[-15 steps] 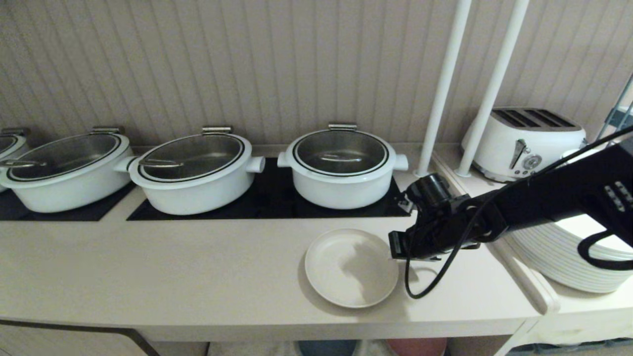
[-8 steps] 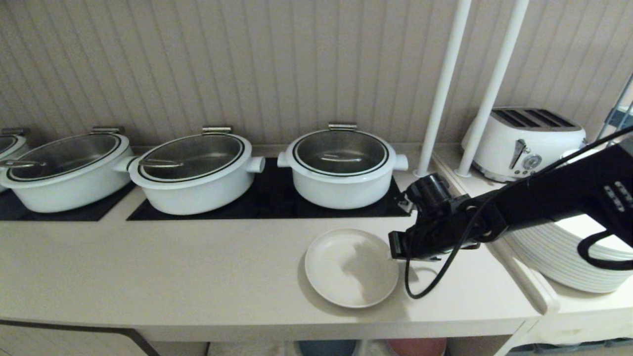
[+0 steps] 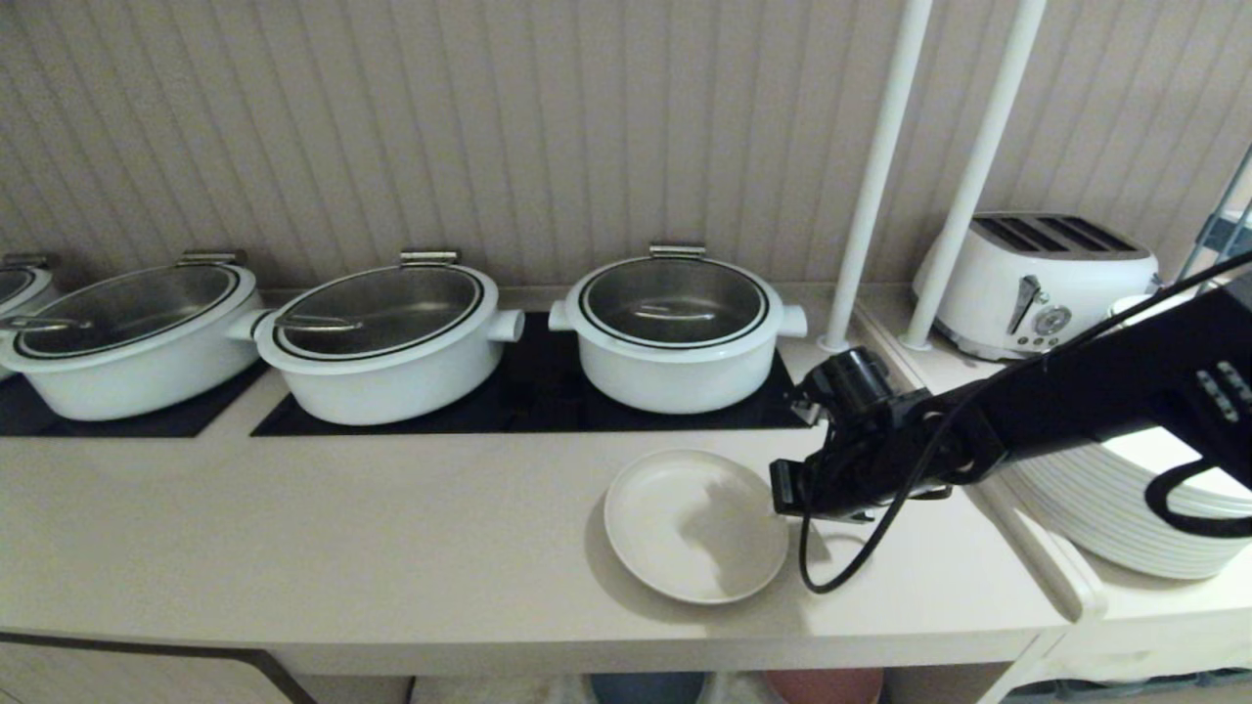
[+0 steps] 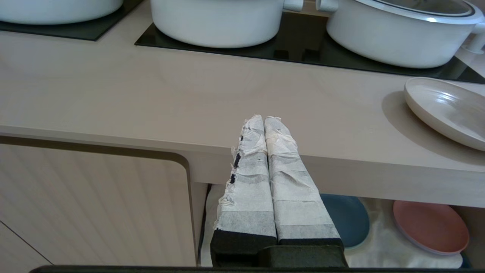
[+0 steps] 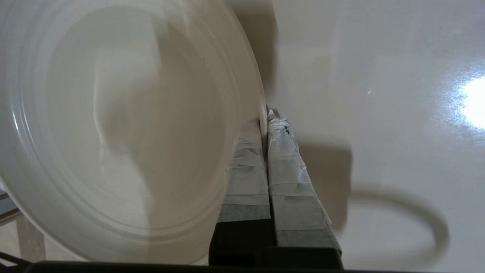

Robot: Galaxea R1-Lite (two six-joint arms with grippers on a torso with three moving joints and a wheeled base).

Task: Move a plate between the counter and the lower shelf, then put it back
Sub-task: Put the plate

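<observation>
The cream-beige plate (image 3: 690, 528) is on the counter (image 3: 342, 528) in front of the right-hand pot, its left and front side tipped a little upward with a shadow under it (image 4: 443, 108). My right gripper (image 3: 782, 501) reaches in from the right and is shut on the plate's right rim; in the right wrist view one taped finger is inside the rim and one outside (image 5: 265, 118). The left gripper (image 4: 264, 120) is parked low in front of the counter's edge, shut and empty. Below the counter the lower shelf (image 4: 379, 250) shows its white cloth floor.
Three white lidded pots (image 3: 675, 332) stand on black hob panels (image 3: 548, 391) behind the plate. A stack of white plates (image 3: 1115, 508) and a toaster (image 3: 1037, 279) are on the right ledge. Blue (image 4: 346, 223) and pink (image 4: 430, 226) plates lie on the lower shelf.
The plate has barely moved. The right gripper stays shut on the rim; the left arm has not moved.
</observation>
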